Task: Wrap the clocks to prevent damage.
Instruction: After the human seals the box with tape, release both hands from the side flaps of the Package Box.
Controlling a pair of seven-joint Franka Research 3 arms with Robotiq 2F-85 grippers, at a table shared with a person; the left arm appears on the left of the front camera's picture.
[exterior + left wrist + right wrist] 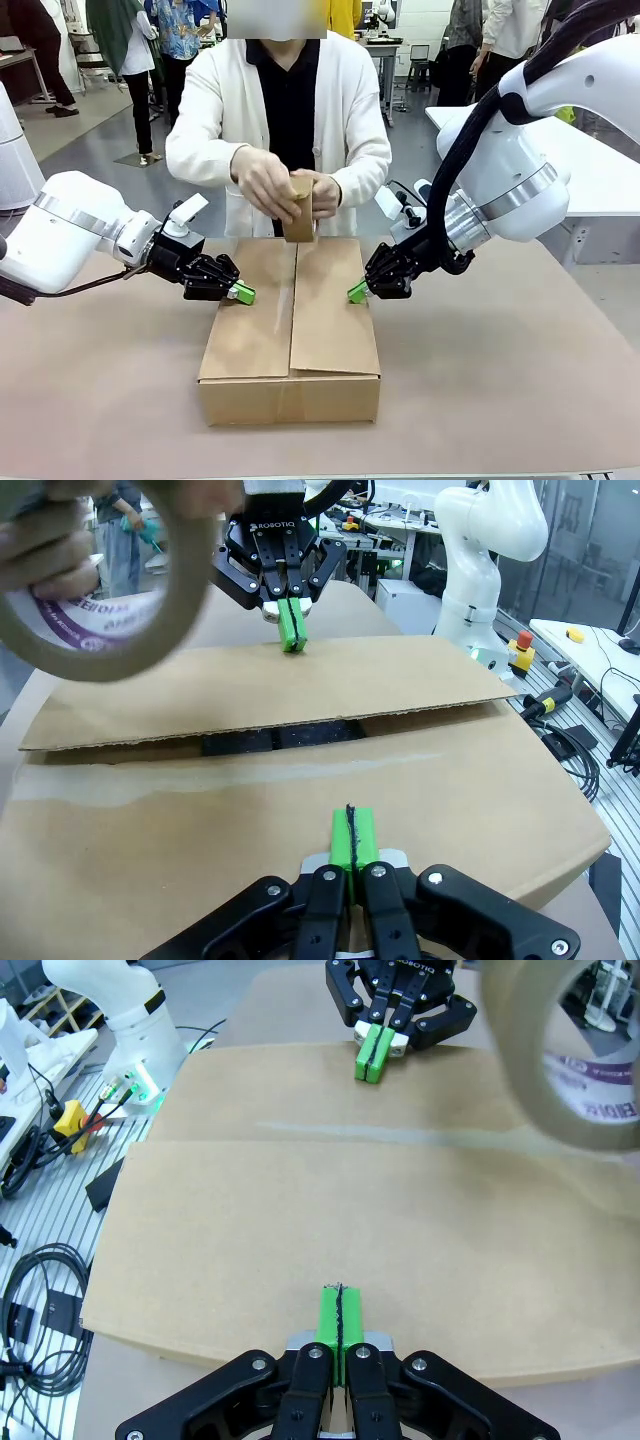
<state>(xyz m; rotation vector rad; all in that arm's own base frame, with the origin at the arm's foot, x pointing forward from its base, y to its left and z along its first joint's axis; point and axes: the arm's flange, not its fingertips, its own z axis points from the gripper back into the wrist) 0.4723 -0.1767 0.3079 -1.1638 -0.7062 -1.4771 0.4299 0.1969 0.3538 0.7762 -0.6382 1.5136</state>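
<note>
A closed cardboard box (290,335) lies in the middle of the table, its two top flaps meeting along a centre seam. My left gripper (241,293) is shut, its green pads pressing down on the left flap (300,780). My right gripper (357,292) is shut too and presses on the right flap (330,1220). At the far end of the box the person's hands (275,185) hold a brown roll of packing tape (299,210) over the seam; the roll (90,590) also shows large and near in both wrist views (570,1060). The clocks are hidden.
A brown mat (500,370) covers the table around the box. Cables and a yellow item (60,1120) lie off the table's edge in the right wrist view. Other people and tables stand far behind the person.
</note>
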